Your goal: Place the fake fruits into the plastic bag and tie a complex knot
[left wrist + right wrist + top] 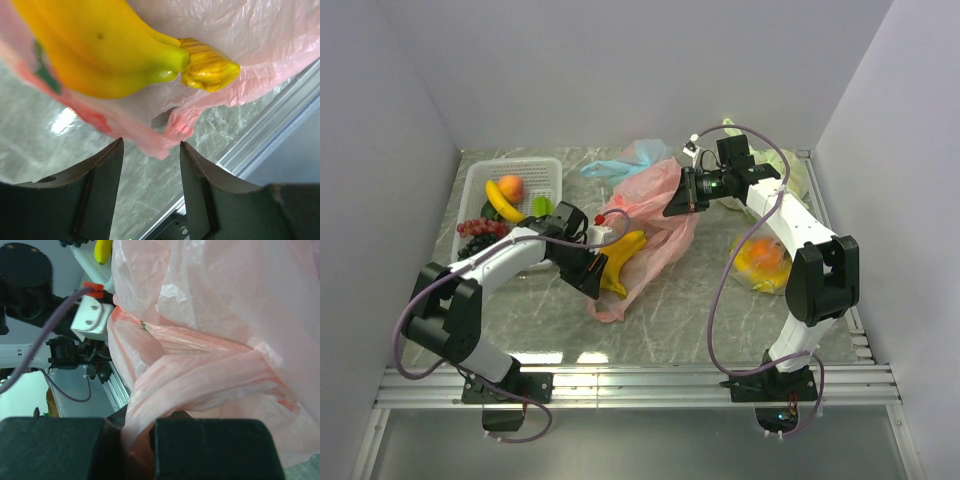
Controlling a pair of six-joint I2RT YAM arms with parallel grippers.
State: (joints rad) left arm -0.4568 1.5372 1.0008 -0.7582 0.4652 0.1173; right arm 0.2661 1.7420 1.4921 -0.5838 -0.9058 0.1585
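**A:** Where is the pink bag [655, 205]?

**B:** It lies crumpled in the middle of the grey marbled surface [670, 320]. Its far end is lifted towards the right arm [790, 225].

**A:** What are the right jaws doing?

**B:** They are closed tight on a gathered strand of the pink plastic. In the right wrist view the twisted film runs straight down between them.

**A:** And the left jaws?

**B:** They stand moderately apart with nothing between them. The left arm [500, 262] has them just beside the near end of the bag. The bag's crinkled edge hangs just past the tips.

**A:** Is any fruit at the bag?

**B:** Yes, a bunch of yellow bananas [623, 262] is there, with the stem end close to the left jaws. It rests against the pink film at the bag's near side. I cannot tell whether it is inside the opening or only lying on the plastic.

**A:** Where is the rest of the fruit?

**B:** In the white basket [555, 170] at the far left. It holds a single banana [502, 201], an orange-red round fruit [511, 186] and a green piece [542, 207]. Dark grapes [480, 229] sit at its near edge.

**A:** Is anything else on the surface?

**B:** A light blue bag [638, 156] lies just behind the pink one. A pale green bag [798, 175] sits at the far right. Near the right arm's elbow there is a clear wrap with something yellow-orange inside [763, 262].
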